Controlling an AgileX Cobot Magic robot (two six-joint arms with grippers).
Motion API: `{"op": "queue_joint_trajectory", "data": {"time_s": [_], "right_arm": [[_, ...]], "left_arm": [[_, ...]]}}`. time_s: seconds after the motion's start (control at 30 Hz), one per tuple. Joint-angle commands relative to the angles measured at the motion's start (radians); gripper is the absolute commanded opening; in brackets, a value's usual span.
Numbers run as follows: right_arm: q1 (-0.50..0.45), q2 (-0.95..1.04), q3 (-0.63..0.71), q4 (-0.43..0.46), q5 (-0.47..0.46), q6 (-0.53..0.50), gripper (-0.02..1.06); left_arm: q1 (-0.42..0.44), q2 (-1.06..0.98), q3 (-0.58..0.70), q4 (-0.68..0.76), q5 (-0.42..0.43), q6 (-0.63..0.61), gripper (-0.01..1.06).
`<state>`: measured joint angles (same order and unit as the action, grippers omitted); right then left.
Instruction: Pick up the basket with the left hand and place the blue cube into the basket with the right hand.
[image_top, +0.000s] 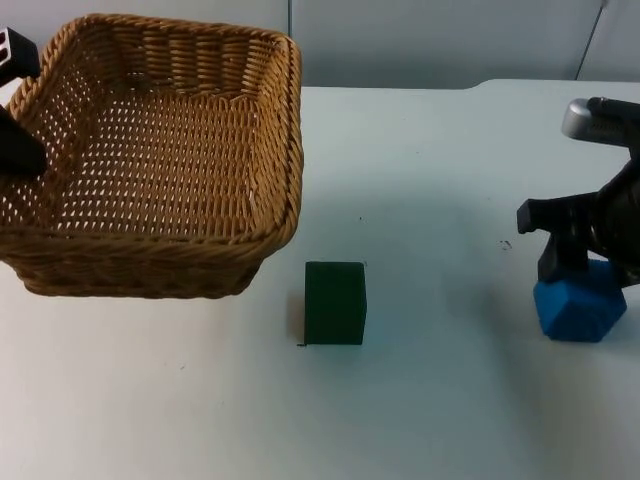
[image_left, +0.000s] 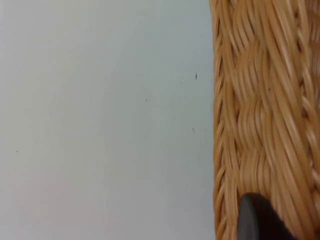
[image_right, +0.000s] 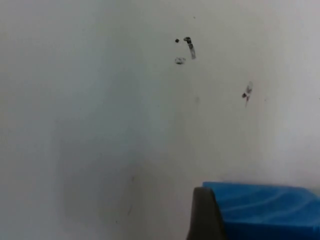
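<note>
Basket (image_top: 150, 150) sits gripped at its rim by left end effector (image_top: 22, 160). Right end effector (image_top: 580, 262) closes on blue cube (image_top: 580, 305) at desk (image_top: 430, 400) right edge; transfer remains.

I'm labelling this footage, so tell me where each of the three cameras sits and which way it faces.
Top view: fixed above, looking down and forward at the white table; left tool at the woven wicker basket, right tool on the blue cube, a dark green block between.
Left wrist view: on the left arm, facing the basket rim; a black fingertip shows.
Right wrist view: on the right arm, facing the cube; a fingertip shows.
Shared: basket, cube, table.
</note>
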<state>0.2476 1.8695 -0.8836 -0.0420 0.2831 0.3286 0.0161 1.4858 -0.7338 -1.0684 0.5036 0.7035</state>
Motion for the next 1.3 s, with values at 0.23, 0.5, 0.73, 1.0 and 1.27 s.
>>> {"op": "queue_joint_trajectory", "data": {"time_s": [0.23, 0.5, 0.73, 1.0, 1.27], "right_arm": [[0.005, -0.228, -0.061, -0.009, 0.13, -0.055, 0.0], [0.03, -0.374, -0.199, -0.005, 0.257, -0.101, 0.0], [0.14, -0.397, -0.321, -0.005, 0.295, -0.115, 0.0], [0.311, -0.385, -0.41, -0.002, 0.2, -0.115, 0.0], [0.453, -0.245, -0.559, -0.002, 0.191, -0.12, 0.0]], "left_arm": [[0.002, -0.015, -0.005, -0.028, 0.011, -0.003, 0.0], [0.002, -0.015, -0.005, -0.034, 0.011, -0.003, 0.0], [0.002, -0.015, -0.005, -0.036, 0.011, -0.003, 0.0], [0.002, -0.015, -0.005, -0.036, 0.013, -0.003, 0.0], [0.002, -0.015, -0.005, -0.042, 0.013, -0.003, 0.0]]}}
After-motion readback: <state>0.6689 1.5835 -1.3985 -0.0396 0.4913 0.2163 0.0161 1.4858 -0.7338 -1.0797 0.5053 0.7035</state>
